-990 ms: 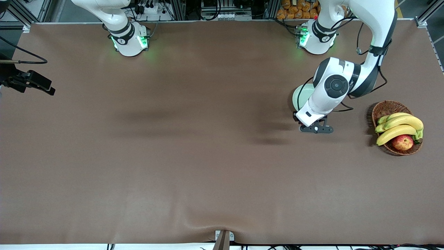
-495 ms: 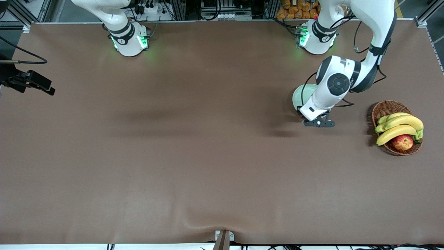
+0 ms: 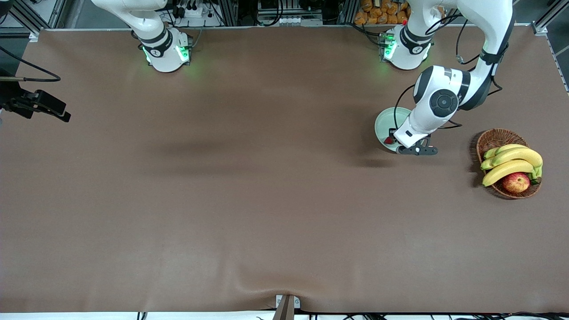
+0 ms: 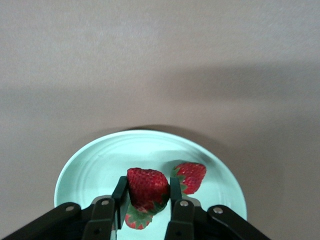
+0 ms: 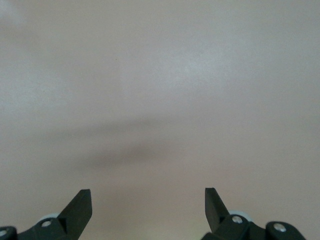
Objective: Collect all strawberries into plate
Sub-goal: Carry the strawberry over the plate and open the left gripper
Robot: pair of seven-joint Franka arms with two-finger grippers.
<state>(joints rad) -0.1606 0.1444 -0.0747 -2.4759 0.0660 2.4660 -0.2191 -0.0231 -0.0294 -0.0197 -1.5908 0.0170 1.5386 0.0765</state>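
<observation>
The pale mint-green plate [image 3: 383,125] lies near the left arm's base. My left gripper [image 4: 146,194] is shut on a red strawberry [image 4: 146,184] and holds it low over the plate [image 4: 100,165]. Two more strawberries lie in the plate: one beside the held berry [image 4: 191,176], one under it [image 4: 135,219]. In the front view a bit of red strawberry [image 3: 388,141] shows at the left gripper [image 3: 392,138], over the plate's part nearest the front camera. My right gripper [image 5: 147,200] is open and empty over bare table; it shows at the left edge of the front view.
A brown wicker basket [image 3: 493,138] with bananas [image 3: 511,162] and a red-yellow apple [image 3: 515,182] stands at the left arm's end of the table, nearer the front camera than the plate.
My left gripper has moved with the strawberry from the table just off the plate to over the plate. The right arm has not moved.
</observation>
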